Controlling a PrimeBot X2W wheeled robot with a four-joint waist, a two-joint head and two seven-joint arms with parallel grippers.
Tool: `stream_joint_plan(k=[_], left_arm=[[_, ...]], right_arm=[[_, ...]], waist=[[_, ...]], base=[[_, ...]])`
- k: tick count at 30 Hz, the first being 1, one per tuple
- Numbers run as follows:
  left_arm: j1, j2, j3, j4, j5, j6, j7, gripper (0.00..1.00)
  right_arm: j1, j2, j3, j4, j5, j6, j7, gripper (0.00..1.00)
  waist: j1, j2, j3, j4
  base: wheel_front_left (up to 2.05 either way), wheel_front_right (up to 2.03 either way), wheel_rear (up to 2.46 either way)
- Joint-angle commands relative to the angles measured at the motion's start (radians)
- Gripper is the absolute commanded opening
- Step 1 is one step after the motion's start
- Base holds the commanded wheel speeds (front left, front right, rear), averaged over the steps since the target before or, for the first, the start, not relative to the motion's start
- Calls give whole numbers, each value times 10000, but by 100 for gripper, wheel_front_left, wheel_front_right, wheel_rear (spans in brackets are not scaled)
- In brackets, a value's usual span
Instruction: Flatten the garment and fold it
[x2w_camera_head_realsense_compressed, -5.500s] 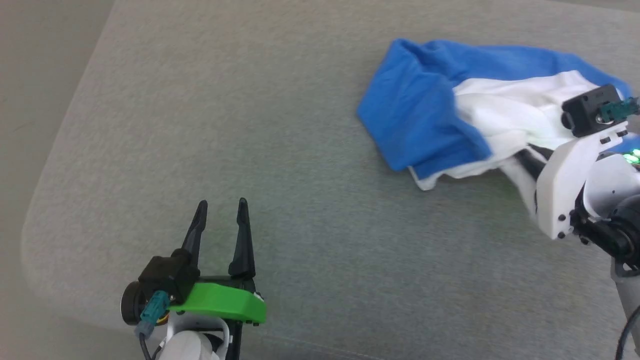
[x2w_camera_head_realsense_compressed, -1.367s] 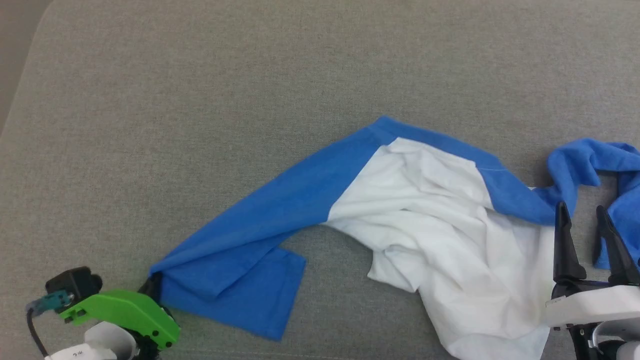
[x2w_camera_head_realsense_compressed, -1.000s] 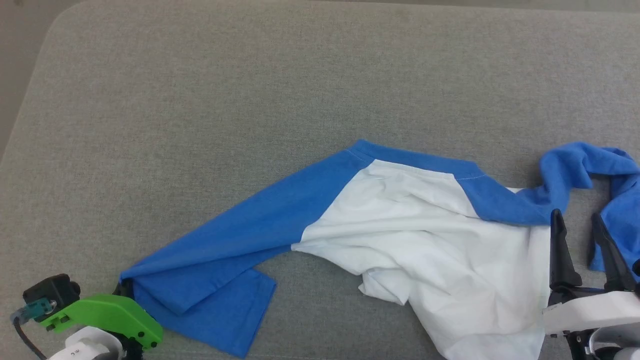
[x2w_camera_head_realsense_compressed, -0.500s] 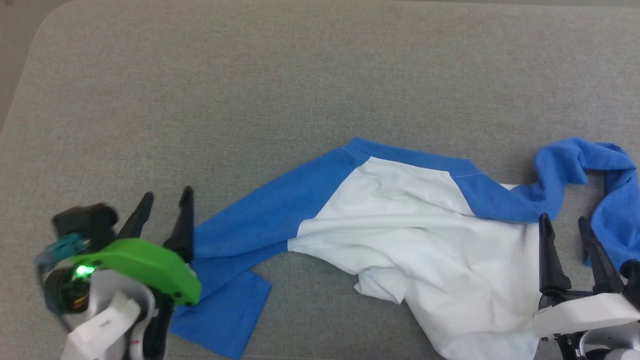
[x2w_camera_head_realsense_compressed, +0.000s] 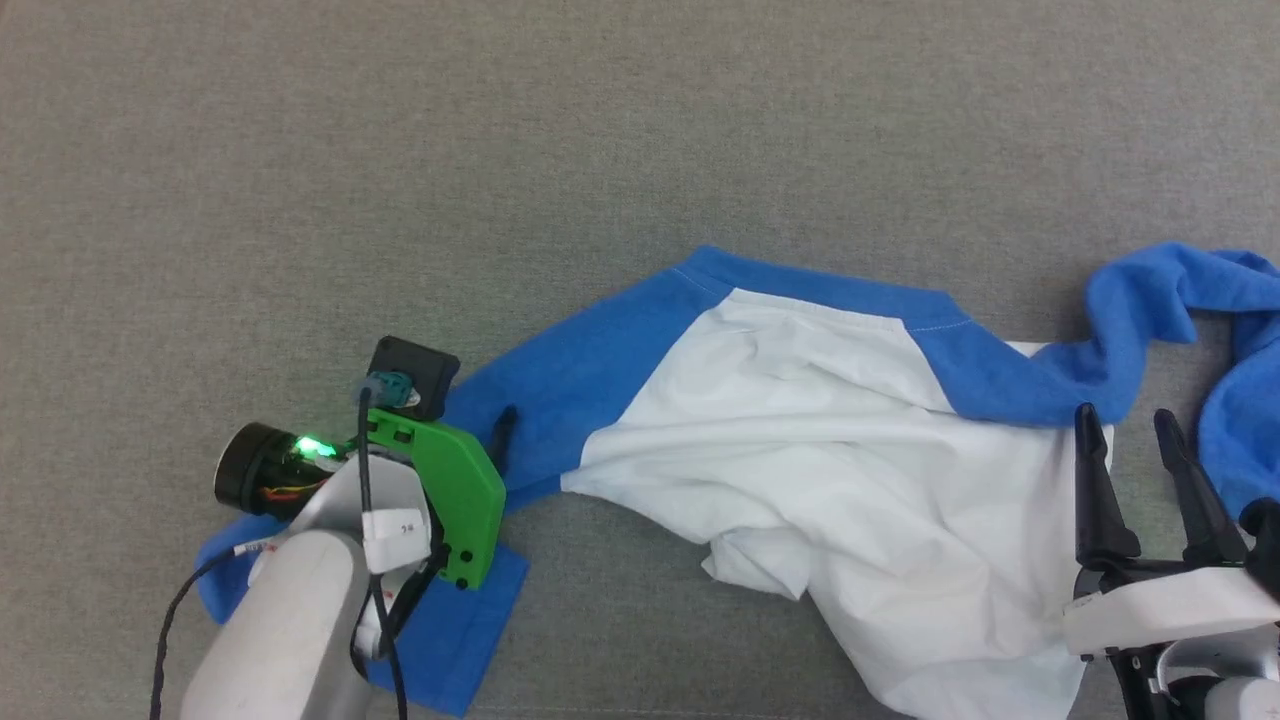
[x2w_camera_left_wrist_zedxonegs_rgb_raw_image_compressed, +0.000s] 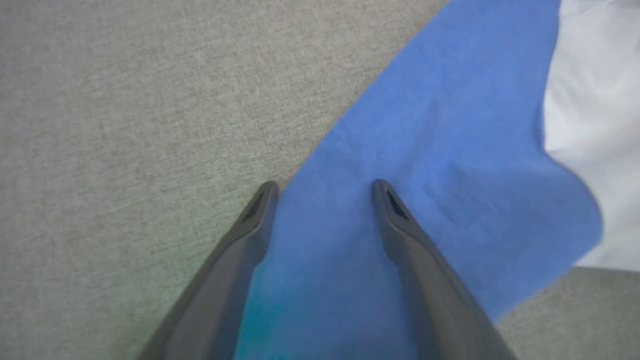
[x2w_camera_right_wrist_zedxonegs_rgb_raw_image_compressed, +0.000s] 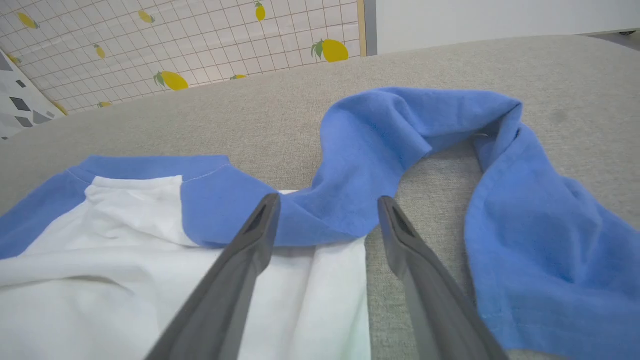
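The garment lies spread and wrinkled on the grey padded surface, white body in the middle. One blue sleeve runs down-left, and its end is folded back under my left arm. The other blue sleeve curls in a loop at the right. My left gripper hovers open over the left sleeve, fingers straddling its edge with nothing gripped. My right gripper stands open at the body's right edge, just short of the looped sleeve.
Bare grey surface stretches behind and to the left of the garment. Beyond the surface's far edge, the right wrist view shows a tiled wall with lemon prints.
My left gripper has opened and let go of the sleeve end, then moved up and right over the sleeve. The right gripper has opened and moved, then stayed put. The head view has shifted.
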Motion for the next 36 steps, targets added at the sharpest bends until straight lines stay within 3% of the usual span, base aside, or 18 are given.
stream_joint_plan(k=[1, 5, 6, 7, 8, 16, 20, 31, 33, 36], left_arm=[[-213, 117, -64, 279, -84, -171, 194, 100], [-339, 196, -190, 866, -215, -421, 356, 99], [-355, 185, -170, 928, -232, -411, 281, 63], [-367, 139, -95, 973, -258, -336, 104, 20], [-380, 93, -30, 997, -277, -265, -52, 0], [-395, -158, 751, 449, -927, 43, -1090, 0], [-377, -284, 1595, -260, -1599, 376, -1442, 0], [271, 512, 3595, -540, -1520, 1666, -2221, 0], [354, 381, 3654, -319, -1598, 1688, -2490, 100], [334, -38, 3609, -140, -1838, 1627, -2970, 100]], right_arm=[[-168, 7, -18, -90, -8, -11, -46, 100], [-223, 7, -93, -221, 12, -11, -42, 100], [-224, 7, -114, -247, 19, -11, -43, 100], [-220, 7, -141, -277, 28, -11, -40, 100], [-215, 7, -169, -302, 34, -11, -40, 100], [-174, 7, -411, -490, 36, -11, 32, 100], [-179, 7, -462, -567, 57, -11, 57, 100], [-200, 7, -548, -613, 102, -11, 27, 100], [-221, 7, -550, -598, 95, -11, 44, 100], [-288, 7, -497, -565, 91, -11, 54, 100]], waist=[[0, 0, 78, -101], [0, 0, 88, -212], [0, 0, 79, -227], [0, 0, 63, -240], [0, 0, 50, -244], [0, 0, -95, -120], [0, 0, -77, -54], [0, 0, 207, -64], [0, 0, 254, -47], [0, 0, 304, -8]], base=[[0, 0, 0], [0, 0, 0], [0, 0, 0], [0, 0, 0], [0, 0, 0], [0, 0, 0], [0, 0, 0], [0, 0, 0], [0, 0, 0], [0, 0, 0]])
